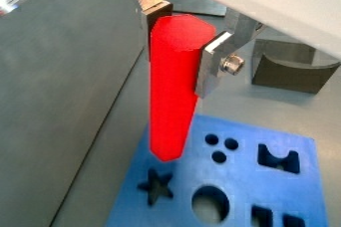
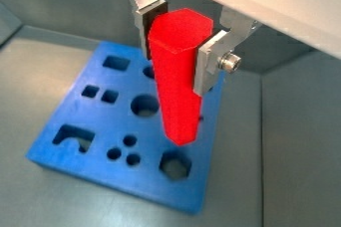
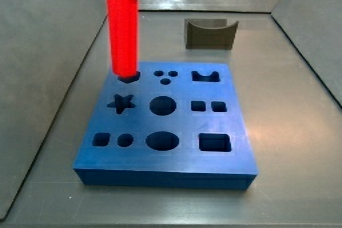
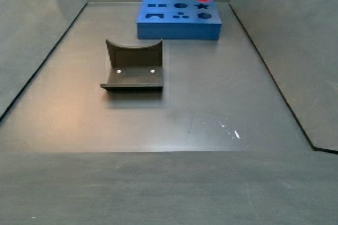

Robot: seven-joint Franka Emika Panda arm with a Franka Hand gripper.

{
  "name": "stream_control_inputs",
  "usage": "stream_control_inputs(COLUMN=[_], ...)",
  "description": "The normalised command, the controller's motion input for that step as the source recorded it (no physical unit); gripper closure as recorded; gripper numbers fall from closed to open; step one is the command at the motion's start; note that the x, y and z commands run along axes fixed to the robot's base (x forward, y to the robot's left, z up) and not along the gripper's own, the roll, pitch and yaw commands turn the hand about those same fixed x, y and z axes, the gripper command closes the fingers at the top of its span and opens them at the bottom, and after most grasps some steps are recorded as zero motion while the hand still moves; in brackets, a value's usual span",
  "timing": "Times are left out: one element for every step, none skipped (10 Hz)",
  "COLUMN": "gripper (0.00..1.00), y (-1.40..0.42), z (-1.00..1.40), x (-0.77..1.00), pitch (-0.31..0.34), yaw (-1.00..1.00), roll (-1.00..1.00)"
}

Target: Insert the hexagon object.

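In both wrist views the gripper [image 2: 177, 34] clamps the glossy red hexagon object [image 2: 174, 72] upright between flat silver fingers [image 2: 210, 57], its lower end at a corner of the matte blue block [image 3: 227, 157] with shaped cutouts; farther off stands the dark fixture [image 4: 132, 68].

hexagon object [image 2: 174, 77] | glossy red prism | upright in gripper [image 2: 177, 42] jaws | tip apparently at block's corner hole

Pincer [image 2: 176, 34]: flat silver finger plates [image 2: 209, 60], dark pads, round silver screw [image 1: 233, 64], pale housing above.
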Motion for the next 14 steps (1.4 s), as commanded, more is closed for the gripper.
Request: stream_control_inputs(gripper=[1.0, 1.0, 1.0, 1.0, 1.0, 1.0, 1.0, 1.0, 1.0, 1.0, 1.0, 1.0, 1.0, 1.0], y=[0.29, 0.39, 0.42, 0.11, 0.0, -0.01, 0.0, 0.0, -0.02, -0.12, -0.17, -0.15, -0.09, -0.04], z=[-0.21, -0.2, -0.35, -0.36, -0.31, -0.27, -0.3, -0.35, -0.45, -0.4, -0.37, -0.35, -0.39, -0.41], x=[-0.03, 0.0, 0.15, 0.13, 0.0, -0.09, -0.07, -0.02, -0.09, -0.15, -0.19, -0.19, -0.16, -0.13], pitch=[0.0, -0.003, -0.126, -0.16, -0.199, -0.219, -0.179, -0.187, -0.254, -0.286, -0.306, -0.3, -0.29, -0.281], yaw=[-0.67, -0.6, -0.39, -0.02, 0.13, 0.15, 0.12, 0.1, 0.13, 0.21, 0.21, 0.2, 0.18, 0.17], roll=[0.07, 0.03, 0.0, 0.05, 0.15, 0.2, 0.12, 0.12, 0.11, 0.1, 0.09, 0.07, 0.05, 0.03])
